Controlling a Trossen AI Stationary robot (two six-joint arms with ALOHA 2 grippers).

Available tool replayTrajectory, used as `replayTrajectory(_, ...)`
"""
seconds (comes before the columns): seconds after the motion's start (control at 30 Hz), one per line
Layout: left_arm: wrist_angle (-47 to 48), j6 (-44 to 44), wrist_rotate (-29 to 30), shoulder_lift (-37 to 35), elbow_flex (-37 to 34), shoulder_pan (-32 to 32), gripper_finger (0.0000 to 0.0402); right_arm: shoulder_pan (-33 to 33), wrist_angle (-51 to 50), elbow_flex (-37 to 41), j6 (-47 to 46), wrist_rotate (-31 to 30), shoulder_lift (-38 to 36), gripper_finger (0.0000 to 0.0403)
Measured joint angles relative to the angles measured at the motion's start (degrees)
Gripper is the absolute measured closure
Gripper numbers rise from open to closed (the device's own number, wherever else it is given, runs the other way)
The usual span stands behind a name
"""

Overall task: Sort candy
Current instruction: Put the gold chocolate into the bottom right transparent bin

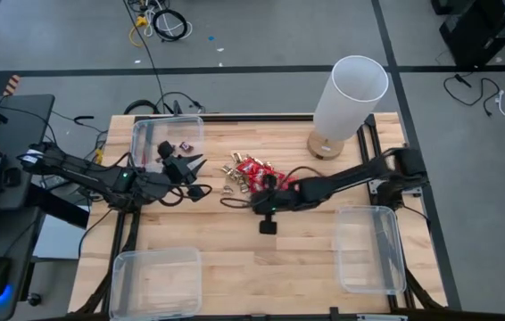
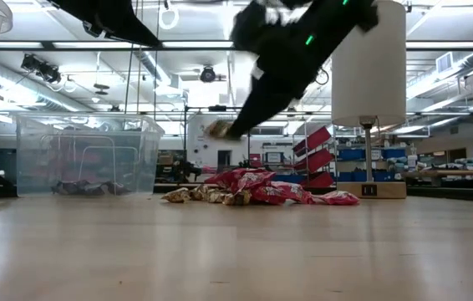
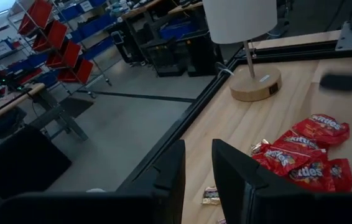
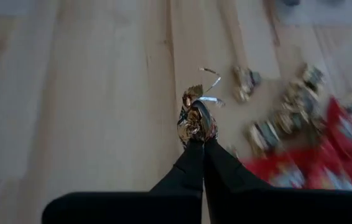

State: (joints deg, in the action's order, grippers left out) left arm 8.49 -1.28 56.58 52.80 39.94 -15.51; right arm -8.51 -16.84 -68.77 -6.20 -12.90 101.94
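Right gripper point(image 4: 196, 127) pinching a gold-foil piece point(image 4: 194, 118), so we've got w/ few candies binned, most of pile point(image 1: 252, 172) left imo.

Bare table point(image 1: 235, 259) lies open between near bins; lamp point(image 1: 346, 102) blocks the far-right corner.

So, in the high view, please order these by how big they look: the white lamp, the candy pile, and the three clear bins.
1. The front-left bin and front-right bin look alike, so I do not rank them.
2. White lamp, though its height brings it nearer the camera.
3. Back-left bin.
4. Candy pile.
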Motion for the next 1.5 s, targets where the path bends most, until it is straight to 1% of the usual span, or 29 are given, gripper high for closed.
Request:
replayTrajectory(0.17, 0.00, 0.00, 0.02, -0.02, 0.00, 0.00, 0.0319, -0.69, -13.95, 0.00, -5.43, 1.95, -10.61, 0.0403)
replayTrajectory(0.27, 0.00, 0.00, 0.04, -0.02, 0.00, 0.00, 0.0319, -1.07, -23.23, -0.02, -10.30, 3.92, -17.29, 0.0403)
replayTrajectory(0.3, 0.00, 0.00, 0.04, -0.02, 0.00, 0.00, 0.0319, -1.22, -26.52, -0.02, -12.22, 4.76, -19.35, 0.0403)
replayTrajectory(0.4, 0.00, 0.02, 0.04, -0.02, 0.00, 0.00, 0.0319, -2.06, -36.14, -0.02, -16.77, 9.86, -25.54, 0.0403)
replayTrajectory(0.57, 0.00, 0.00, 0.07, -0.02, 0.00, 0.00, 0.0319, -4.85, -48.33, -0.02, -28.77, 15.36, -34.12, 0.0403)
replayTrajectory(0.7, 0.04, -0.04, 0.07, -0.02, -0.02, 0.00, 0.0319, -7.73, -56.10, -0.02, -40.15, 18.25, -38.38, 0.0403)
replayTrajectory(0.77, 0.07, -0.08, 0.07, -0.02, -0.01, 0.00, 0.0319, -9.45, -59.81, -0.02, -45.16, 19.27, -39.15, 0.0403)
replayTrajectory(0.93, 0.07, -1.36, 0.13, -0.02, -0.02, 0.00, 0.0319, -13.86, -68.19, -0.02, -57.73, 25.60, -38.83, 0.0403)
replayTrajectory(1.1, 0.07, -1.46, 0.15, -0.02, -0.02, 0.00, 0.0319, -17.09, -68.92, 0.73, -66.35, 29.32, -37.29, 0.0403)
replayTrajectory(1.23, 0.09, -1.49, 0.48, -0.02, -0.04, 0.00, 0.0319, -19.50, -68.92, 0.79, -70.00, 31.25, -34.63, 0.0403)
replayTrajectory(1.5, 0.11, -1.51, 0.50, -0.02, -0.04, 0.02, 0.0319, -23.19, -68.18, 0.83, -69.21, 31.62, -28.78, 0.0400)
